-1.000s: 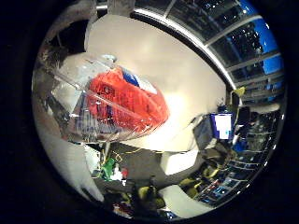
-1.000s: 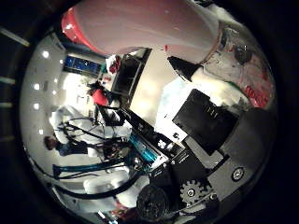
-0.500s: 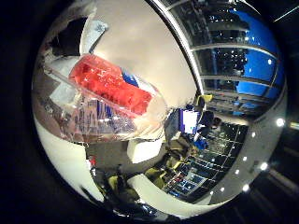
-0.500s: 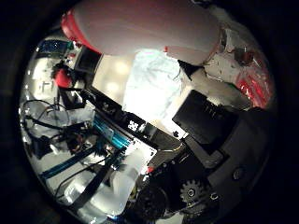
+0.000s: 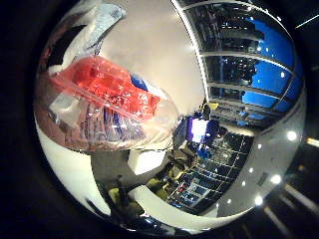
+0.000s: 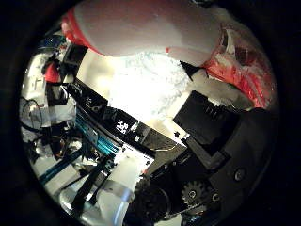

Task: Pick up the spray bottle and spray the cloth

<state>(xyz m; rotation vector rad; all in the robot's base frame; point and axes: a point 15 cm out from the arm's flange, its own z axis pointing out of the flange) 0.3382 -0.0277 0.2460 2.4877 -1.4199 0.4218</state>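
Windows (image 5: 249, 69) and the room lie far behind the bottle (image 5: 109, 107), which I judge lifted close against my palm, hand (image 6: 207, 155) curled round it, to aim at the cloth (image 6: 141, 84).

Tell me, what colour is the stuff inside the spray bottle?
Red, seen best in the little finger side palm view: spray bottle.

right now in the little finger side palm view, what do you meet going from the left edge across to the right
spray bottle close to the palm → lit screen far off in the room → big dark windows
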